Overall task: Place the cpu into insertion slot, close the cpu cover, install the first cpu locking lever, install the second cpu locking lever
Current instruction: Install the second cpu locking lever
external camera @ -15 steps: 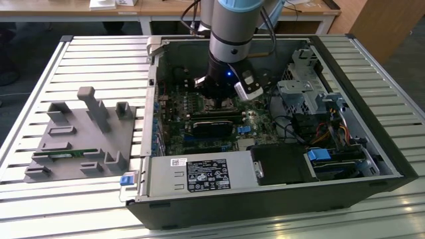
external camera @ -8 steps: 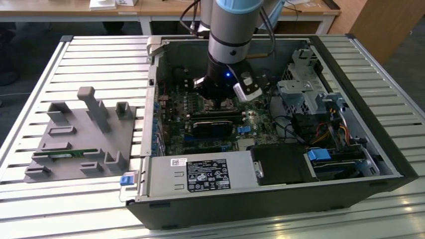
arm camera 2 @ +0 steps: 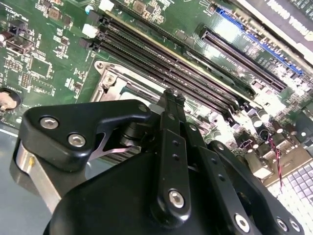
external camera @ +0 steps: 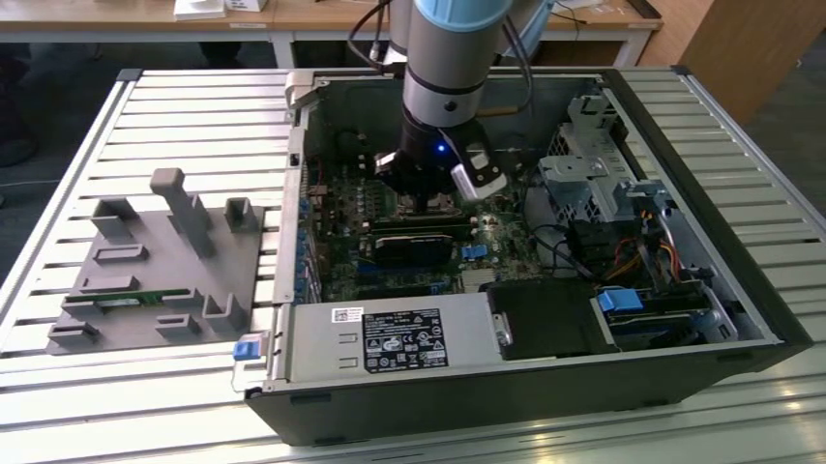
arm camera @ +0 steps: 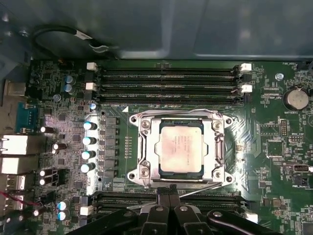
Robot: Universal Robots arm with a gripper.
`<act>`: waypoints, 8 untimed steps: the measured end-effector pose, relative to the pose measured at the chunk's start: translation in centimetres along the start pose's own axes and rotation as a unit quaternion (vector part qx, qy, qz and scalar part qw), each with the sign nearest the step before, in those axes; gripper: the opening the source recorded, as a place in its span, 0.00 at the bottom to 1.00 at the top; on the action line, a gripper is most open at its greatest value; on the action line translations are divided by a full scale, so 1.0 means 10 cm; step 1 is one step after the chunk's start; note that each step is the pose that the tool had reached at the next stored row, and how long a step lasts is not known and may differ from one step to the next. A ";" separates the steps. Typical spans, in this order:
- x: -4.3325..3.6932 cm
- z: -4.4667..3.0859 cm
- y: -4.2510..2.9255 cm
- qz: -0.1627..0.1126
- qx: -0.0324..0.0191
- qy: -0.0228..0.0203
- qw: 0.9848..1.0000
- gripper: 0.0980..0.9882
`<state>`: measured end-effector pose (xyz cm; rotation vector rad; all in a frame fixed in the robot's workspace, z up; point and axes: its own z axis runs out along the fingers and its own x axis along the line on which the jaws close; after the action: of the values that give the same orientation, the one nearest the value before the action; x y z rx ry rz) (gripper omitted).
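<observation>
The flat square cpu with the dull silver-grey metal top (arm camera: 180, 146) is sitting in the insertion slot (arm camera: 217, 147), that square socket framed in silver metal on the green circuit board (arm camera: 274, 147). The thin silver cpu cover with the big square window (arm camera: 155, 147) looks folded down flat around the chip, so the chip shows through the window. Thin silver wire locking levers (arm camera: 193, 189) run along the socket's edges; can't tell whether they're hooked in.

In the first wrist view the black gripper (arm camera: 168, 196) is at about 6 o'clock of the socket, fingertips pressed together right at the frame's edge with nothing between them. Same story in the second wrist view: the black fingers (arm camera 2: 171, 112) meet at a point just over the socket's metal frame.

Going outward, long narrow black memory slots (arm camera: 168, 81) sit at 12 o'clock of the socket, and a round silver coin battery (arm camera: 296, 98) at roughly 2 o'clock.

In the exterior view the silver and light-blue robot arm (external camera: 450, 68) reaches down into the open black computer case (external camera: 516, 387), which lies on a slatted metal desk (external camera: 193, 106). A grey plastic parts fixture (external camera: 162, 266) sits at 9 o'clock of the case.
</observation>
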<state>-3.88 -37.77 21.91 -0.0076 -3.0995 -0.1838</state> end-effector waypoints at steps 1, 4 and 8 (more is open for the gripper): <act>0.000 0.014 -0.002 0.000 0.000 0.000 1.000 0.02; -0.002 0.049 -0.006 0.000 0.000 0.000 1.000 0.02; -0.001 0.056 -0.027 0.000 -0.002 0.000 1.000 0.02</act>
<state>-3.89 -37.97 21.32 -0.0080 -3.0992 -0.1905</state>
